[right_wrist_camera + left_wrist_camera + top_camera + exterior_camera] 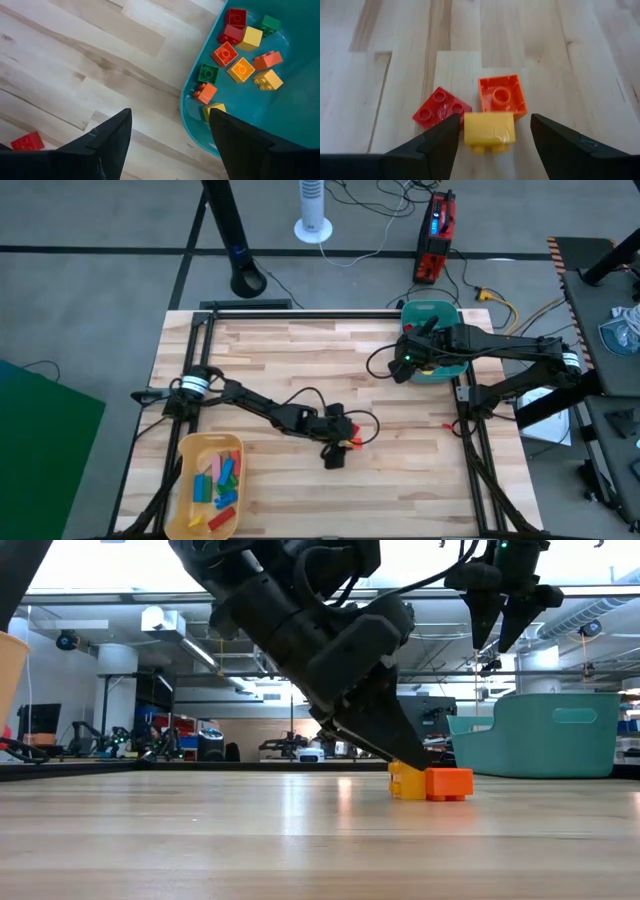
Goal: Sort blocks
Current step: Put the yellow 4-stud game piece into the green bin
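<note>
Mostly done, by the look of it: only three blocks are loose on the table, a yellow block [489, 129], an orange block [501, 95] and a red block [441, 106], clustered together near the middle of the near half of the wood. The yellow one touches the orange one, lies tipped on its side and sits between your left gripper [491, 145] fingers, which are spread wide to either side and not yet pinching it; in the low view that gripper is down at table level right over the pair. The rest are already sorted: a batch of bars and other blocks lies in the yellow tray [185, 450] at the near left corner, and cubes in red, yellow, orange and green lie in the teal bin [295, 107] at the far right. Your right gripper [170, 135] hangs above the near-left rim of that bin, fingers spread and holding nothing. So I'd judge three blocks left, yellow being the one between your left fingers.
</note>
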{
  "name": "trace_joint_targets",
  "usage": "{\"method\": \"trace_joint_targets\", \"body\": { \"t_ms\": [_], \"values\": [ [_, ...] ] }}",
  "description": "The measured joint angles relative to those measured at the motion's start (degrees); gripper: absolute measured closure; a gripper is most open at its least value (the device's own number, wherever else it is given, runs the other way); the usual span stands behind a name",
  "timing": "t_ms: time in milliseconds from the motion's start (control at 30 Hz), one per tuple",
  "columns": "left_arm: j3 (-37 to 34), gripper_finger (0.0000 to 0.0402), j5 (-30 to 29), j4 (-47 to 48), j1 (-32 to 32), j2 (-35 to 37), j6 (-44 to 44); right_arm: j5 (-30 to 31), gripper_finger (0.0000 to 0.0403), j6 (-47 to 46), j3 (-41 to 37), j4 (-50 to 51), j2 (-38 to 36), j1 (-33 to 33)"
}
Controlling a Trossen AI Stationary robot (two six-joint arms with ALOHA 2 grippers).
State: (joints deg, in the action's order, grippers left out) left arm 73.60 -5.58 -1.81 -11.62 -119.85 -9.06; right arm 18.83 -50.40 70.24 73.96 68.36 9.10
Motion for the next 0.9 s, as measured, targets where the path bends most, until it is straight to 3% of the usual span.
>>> {"method": "trace_joint_targets", "body": {
  "t_ms": [300, 700, 900],
  "values": [
    [1.3, 0.0176, -1.1, -0.7, 0.2, -1.6, -1.1, -0.9, 0.0161, -0.2, 0.0, 0.0, 0.0, 0.0],
    [1.4, 0.0263, -1.5, 0.8, 0.3, -1.5, -4.5, -1.1, 0.0144, 0.3, 0.0, 0.0, 0.0, 0.0],
    [1.3, 0.0236, -1.3, 2.4, 0.3, -1.5, -6.6, -1.3, 0.0154, 0.6, 0.0, -0.1, 0.0, 0.0]
  ]
}}
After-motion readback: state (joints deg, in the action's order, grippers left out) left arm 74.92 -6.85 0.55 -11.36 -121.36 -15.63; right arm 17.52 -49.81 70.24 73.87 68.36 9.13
